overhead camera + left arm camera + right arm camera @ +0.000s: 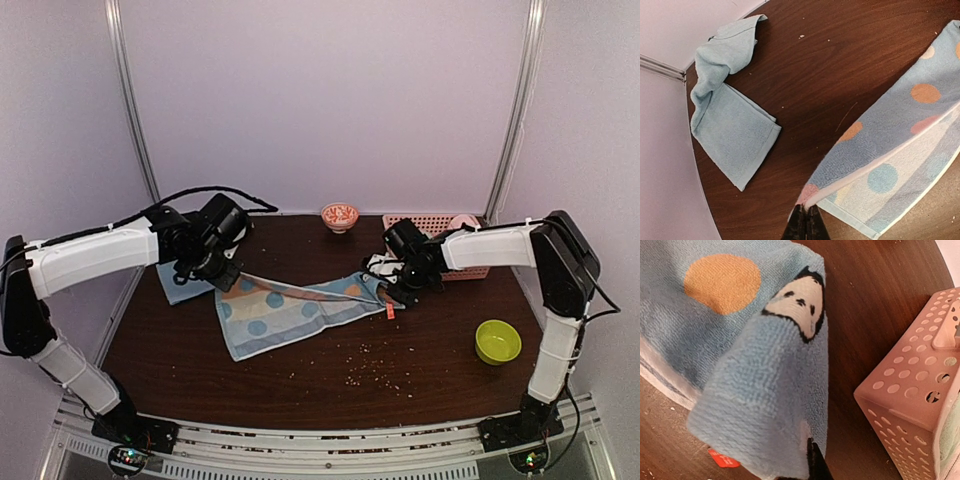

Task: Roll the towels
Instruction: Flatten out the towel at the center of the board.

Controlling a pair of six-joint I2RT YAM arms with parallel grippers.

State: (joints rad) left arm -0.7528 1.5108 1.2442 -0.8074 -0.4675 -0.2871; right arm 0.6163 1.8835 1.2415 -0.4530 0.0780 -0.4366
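Dark fingertips of the left gripper (pixel 805 224) sit at the bottom edge of the left wrist view, pressed together with no gap, pinching a white-bordered corner of the spotted towel (pixel 890 135). From that pinch the cloth runs away to the right, its upper layer light blue with orange and pink spots, the paler underside showing blue spots.

Seen from its own wrist camera, the right gripper (pixel 815 462) is mostly hidden under the opposite end of the same towel. One dark finger tip shows at the bottom of the view, and the blue cloth folds over and around it, so the jaws are closed on that end. A small red tag (pixel 722 458) hangs from the towel's lower edge. A black-and-white printed figure and an orange spot show on the cloth above.

From overhead, the spotted towel stretches between the two grippers across the middle of the dark wooden table (pixel 350 385), its lower half lying on the surface.

The plain towel (pixel 730 127) lies rumpled and partly folded at the table's far left edge, apart from the spotted one. A pink lattice basket (pixel 920 395) stands just beside the right gripper. A lime-green bowl (pixel 497 341) sits near the right edge, a small orange bowl (pixel 340 216) at the back, and crumbs (pixel 370 365) are scattered toward the front.
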